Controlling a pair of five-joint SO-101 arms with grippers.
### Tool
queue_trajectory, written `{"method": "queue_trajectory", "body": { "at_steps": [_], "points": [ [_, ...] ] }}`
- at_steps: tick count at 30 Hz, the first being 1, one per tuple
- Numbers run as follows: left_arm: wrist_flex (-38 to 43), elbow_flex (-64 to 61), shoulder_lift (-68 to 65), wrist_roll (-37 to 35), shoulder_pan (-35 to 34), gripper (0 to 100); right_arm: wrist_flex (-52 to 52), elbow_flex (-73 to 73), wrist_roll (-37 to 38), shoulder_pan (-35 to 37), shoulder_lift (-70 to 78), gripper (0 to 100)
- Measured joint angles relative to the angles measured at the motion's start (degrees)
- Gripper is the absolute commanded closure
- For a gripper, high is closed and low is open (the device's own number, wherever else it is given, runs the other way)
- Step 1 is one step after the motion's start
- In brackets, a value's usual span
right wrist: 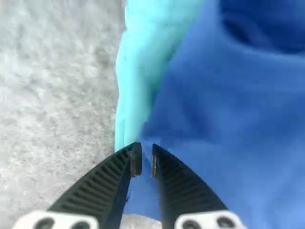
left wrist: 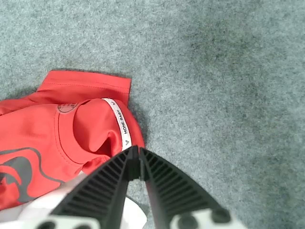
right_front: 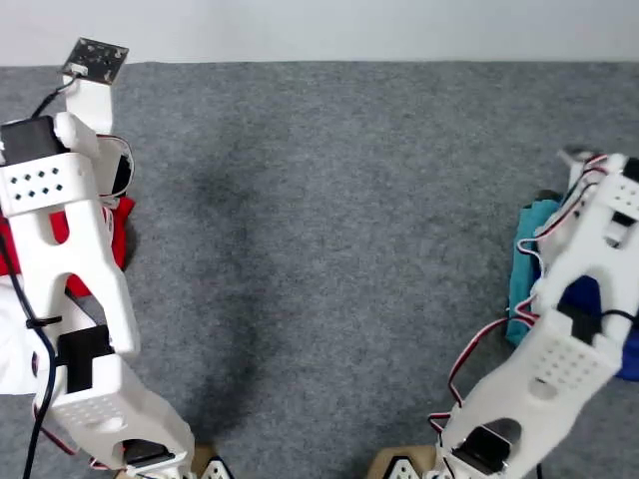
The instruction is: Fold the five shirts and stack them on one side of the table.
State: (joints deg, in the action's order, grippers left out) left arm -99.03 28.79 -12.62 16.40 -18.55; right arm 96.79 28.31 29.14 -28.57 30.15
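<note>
A red shirt (left wrist: pixel 62 129) with a white neck label lies crumpled on the grey table; in the high view the red shirt (right_front: pixel 120 232) peeks out from under my left arm (right_front: pixel 70 249) at the left edge. My left gripper (left wrist: pixel 139 160) is shut, its tips right at the shirt's collar edge; I cannot tell if cloth is pinched. A blue shirt (right wrist: pixel 224 109) lies over a teal shirt (right wrist: pixel 138 71). My right gripper (right wrist: pixel 142 161) hangs low over their border, jaws nearly together with a thin slit. At the right edge my right arm (right_front: pixel 569 349) covers the teal shirt (right_front: pixel 524 269).
A white shirt (right_front: pixel 14 344) lies under the red one at the left edge, and white cloth (left wrist: pixel 131 212) shows beside my left gripper. The grey carpet-like table (right_front: pixel 329 249) stretches bare between the two arms. Dark blue cloth (right_front: pixel 585 295) shows under the right arm.
</note>
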Motion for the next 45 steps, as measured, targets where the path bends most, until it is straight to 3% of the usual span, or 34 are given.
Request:
{"method": "queue_trajectory", "body": {
  "at_steps": [7,14,19,26,31,37,45],
  "points": [
    [0.0,0.0,0.0,0.0,0.0,100,-16.26,-0.09,0.0,-2.11,-4.22,95.6],
    [0.0,0.0,0.0,0.0,0.0,100,-33.14,-0.35,-0.35,-1.76,8.09,95.6],
    [-0.09,0.0,0.0,0.0,0.0,100,-32.79,-0.18,-0.35,-1.41,8.09,95.6],
    [-0.09,0.0,0.0,0.0,0.0,100,-20.4,-0.18,-0.35,-1.76,-2.55,95.4],
    [-0.09,0.0,0.0,0.0,0.0,100,-18.73,-0.09,0.0,-7.91,-5.63,95.4],
    [-0.09,0.0,0.0,0.0,0.0,100,-29.01,0.09,8.35,-15.47,-0.09,95.6],
    [-0.09,0.0,-0.18,0.0,0.44,100,-47.65,0.09,9.93,-16.62,13.71,95.6]
  ]
}}
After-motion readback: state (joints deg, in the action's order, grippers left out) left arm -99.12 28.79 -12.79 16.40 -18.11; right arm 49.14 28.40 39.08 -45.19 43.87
